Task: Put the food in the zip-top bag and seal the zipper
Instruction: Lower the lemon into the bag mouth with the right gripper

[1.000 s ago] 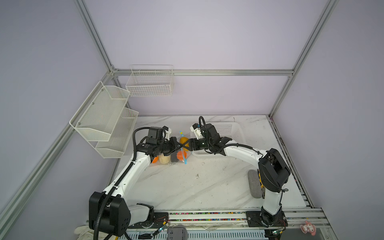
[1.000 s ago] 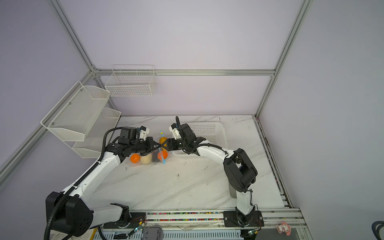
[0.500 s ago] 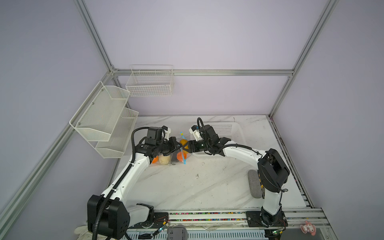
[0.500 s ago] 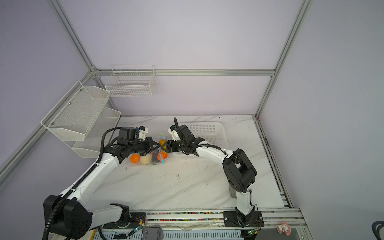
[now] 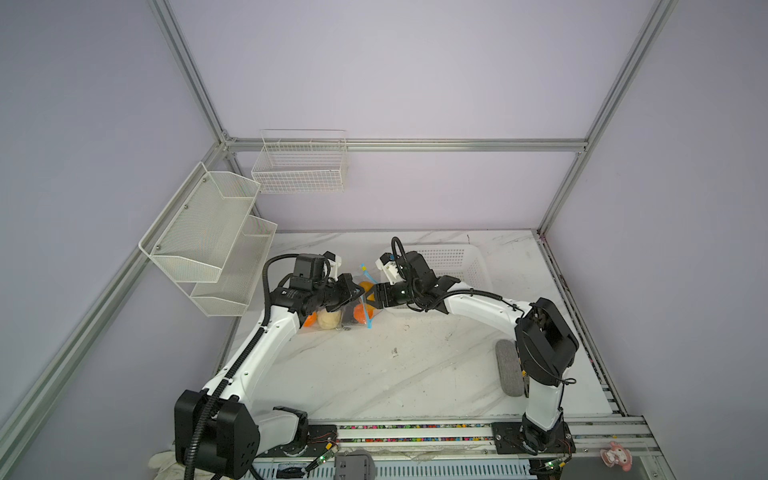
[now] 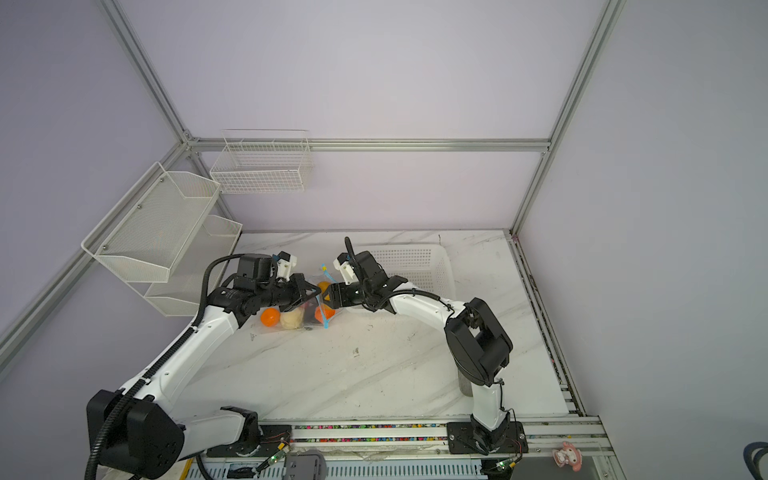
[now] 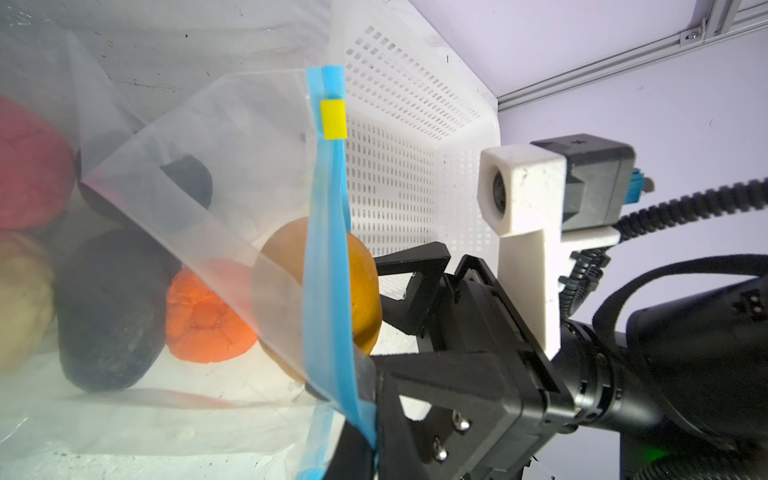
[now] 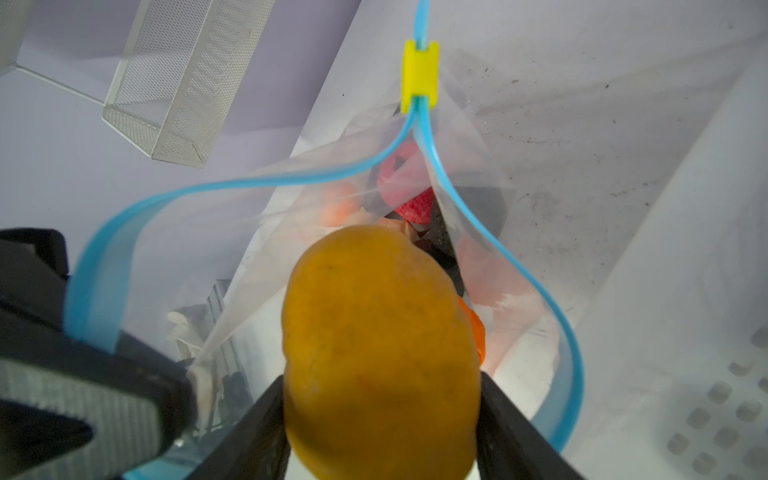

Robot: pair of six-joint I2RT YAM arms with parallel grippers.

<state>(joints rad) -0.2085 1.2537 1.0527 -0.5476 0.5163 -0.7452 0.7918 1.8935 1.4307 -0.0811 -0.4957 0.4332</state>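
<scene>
The clear zip-top bag (image 5: 347, 318) (image 7: 216, 137) lies at the back left of the table with its mouth held open. My left gripper (image 5: 353, 293) (image 7: 357, 461) is shut on one side of the light-blue zipper (image 7: 328, 291) (image 8: 453, 195), whose yellow slider (image 8: 419, 75) sits at the far end. My right gripper (image 5: 372, 293) (image 8: 380, 415) is shut on a yellow-orange oval food (image 8: 380, 340) (image 7: 365, 299), which sits in the bag's mouth. Inside the bag lie an orange (image 7: 203, 316), black lumps (image 7: 112, 311), a pink ball (image 8: 415, 203) and a cream pear (image 5: 329, 320).
A white perforated basket (image 5: 465, 257) (image 6: 419, 259) stands right behind my right arm, close to the bag's mouth. A grey cylinder (image 5: 509, 368) lies by the right arm's base. White mesh shelves (image 5: 208, 232) and a wire basket (image 5: 301, 162) hang on the walls.
My right gripper has moved a little to the left with the oval food, further into the bag's mouth. The left gripper has kept its hold on the zipper edge.
</scene>
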